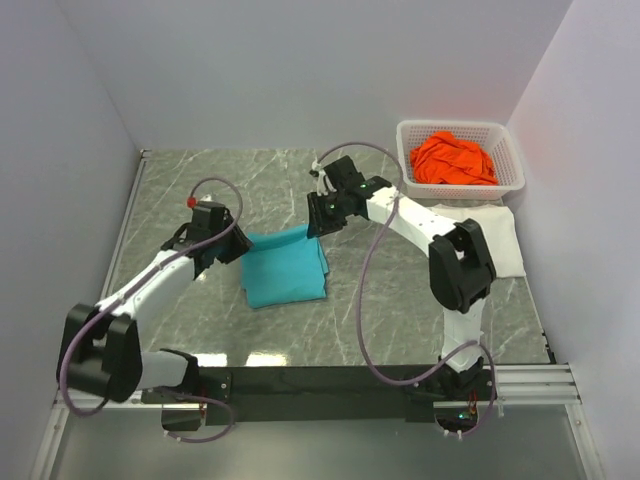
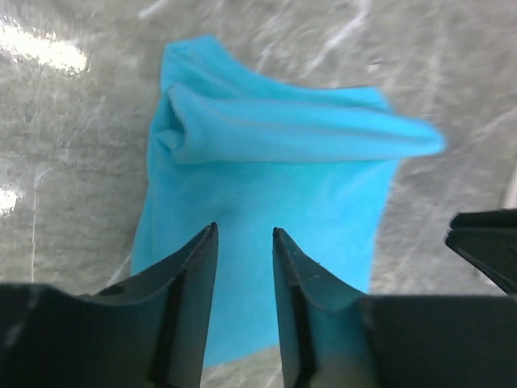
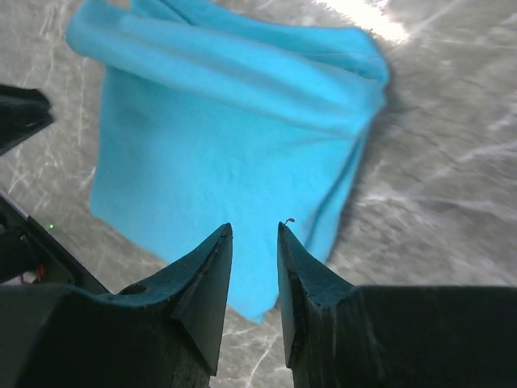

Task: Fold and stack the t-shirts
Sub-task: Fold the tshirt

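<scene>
A folded teal t-shirt (image 1: 285,268) (image 2: 275,186) (image 3: 226,145) lies flat on the marble table, with a raised fold along its far edge. Over its left edge hovers my left gripper (image 1: 232,248) (image 2: 244,229), open, with nothing between the fingers. My right gripper (image 1: 318,215) (image 3: 254,226) is above the shirt's far right corner, also open and empty. A crumpled orange t-shirt (image 1: 455,160) fills the basket. The white t-shirt (image 1: 500,232) lies flat at the right, partly under the right arm.
The white lattice basket (image 1: 460,126) stands in the back right corner against the wall. Grey walls close in the table at left, back and right. Bare marble surface (image 1: 200,190) shows to the left and in front of the teal shirt.
</scene>
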Controlling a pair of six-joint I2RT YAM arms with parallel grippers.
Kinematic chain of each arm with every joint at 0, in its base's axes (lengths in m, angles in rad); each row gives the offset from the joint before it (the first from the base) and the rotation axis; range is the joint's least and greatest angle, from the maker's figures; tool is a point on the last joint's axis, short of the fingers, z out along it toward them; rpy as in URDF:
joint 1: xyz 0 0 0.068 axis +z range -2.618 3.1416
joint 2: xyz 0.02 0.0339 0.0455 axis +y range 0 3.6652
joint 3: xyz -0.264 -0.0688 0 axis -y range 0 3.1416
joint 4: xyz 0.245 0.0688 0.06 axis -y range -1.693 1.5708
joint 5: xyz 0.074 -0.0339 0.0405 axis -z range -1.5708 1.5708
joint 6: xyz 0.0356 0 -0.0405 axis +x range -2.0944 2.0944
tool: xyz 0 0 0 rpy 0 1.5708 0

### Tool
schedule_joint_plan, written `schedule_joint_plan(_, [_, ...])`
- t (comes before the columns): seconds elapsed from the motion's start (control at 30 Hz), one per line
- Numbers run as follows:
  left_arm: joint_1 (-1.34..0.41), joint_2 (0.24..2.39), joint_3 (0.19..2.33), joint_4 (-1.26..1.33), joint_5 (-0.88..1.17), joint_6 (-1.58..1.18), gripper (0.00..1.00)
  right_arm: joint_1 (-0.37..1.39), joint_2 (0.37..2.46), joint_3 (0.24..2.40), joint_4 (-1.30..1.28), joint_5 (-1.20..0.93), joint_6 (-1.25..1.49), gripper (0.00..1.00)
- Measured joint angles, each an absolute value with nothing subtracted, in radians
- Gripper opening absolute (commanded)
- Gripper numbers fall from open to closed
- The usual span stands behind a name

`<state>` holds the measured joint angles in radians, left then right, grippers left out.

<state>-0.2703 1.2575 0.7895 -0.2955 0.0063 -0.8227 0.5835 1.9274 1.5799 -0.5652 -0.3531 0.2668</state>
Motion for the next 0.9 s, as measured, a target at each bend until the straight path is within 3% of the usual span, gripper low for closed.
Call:
schedule_joint_plan(0.07, [-0.271,1.323,0.793,-0.284,0.012,-0.818,0.32,0.586,1.971,1.598,-0.560,-0.386,0.263,0.36])
schedule_joint_plan(0.17, [-0.262,1.456,0.833,-0.273,0.017,-0.804,0.33,0.585,2.074,1.677,-0.567,-0.418,0.260,0.36])
schedule_joint_plan(0.47, [-0.190,1.772,1.042,-0.196,0.091,-0.797,0.45,0.556,2.332,1.925,-0.536,-0.450,0.285,0.35])
schedule_joint_plan(0.73, [-0.169,1.743,1.066,-0.201,0.139,-0.809,0.78,0.486,2.332,1.913,-0.495,-0.500,0.346,0.37])
schedule_joint_plan(0.8, [-0.170,1.671,1.040,-0.209,0.138,-0.817,0.87,0.484,2.259,1.816,-0.437,-0.516,0.371,0.37])
schedule_joint_plan(0.9, [-0.181,1.511,0.978,-0.222,0.123,-0.825,0.93,0.488,2.096,1.621,-0.361,-0.559,0.417,0.39])
